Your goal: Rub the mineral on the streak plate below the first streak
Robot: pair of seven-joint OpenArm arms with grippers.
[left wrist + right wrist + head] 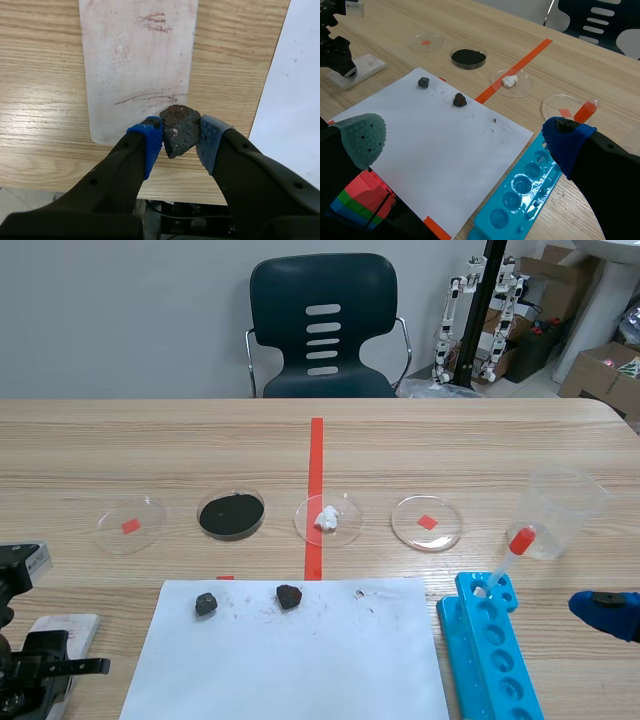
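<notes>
Between the blue dotted pads of the left claw, a dark grey-brown, angular lump of mineral sits clamped, the fingers closed against its two sides. Directly ahead of and beneath the claw lies the white rectangular streak plate on the pale wooden table. The mineral hangs over the plate's near end, just short of a thin brownish streak, with a second, reddish streak farther ahead near the plate's far end. Whether the stone touches the plate cannot be told. Beside the claw, past the plate's long edge, runs a white sheet of paper.

The right claw hovers to the right of the same sheet with fingers spread wide and nothing between them. Ahead of it on the paper lie a small dark rock and a brownish rock, and beside its blue-padded finger stands a bright blue plastic test-tube rack.
</notes>
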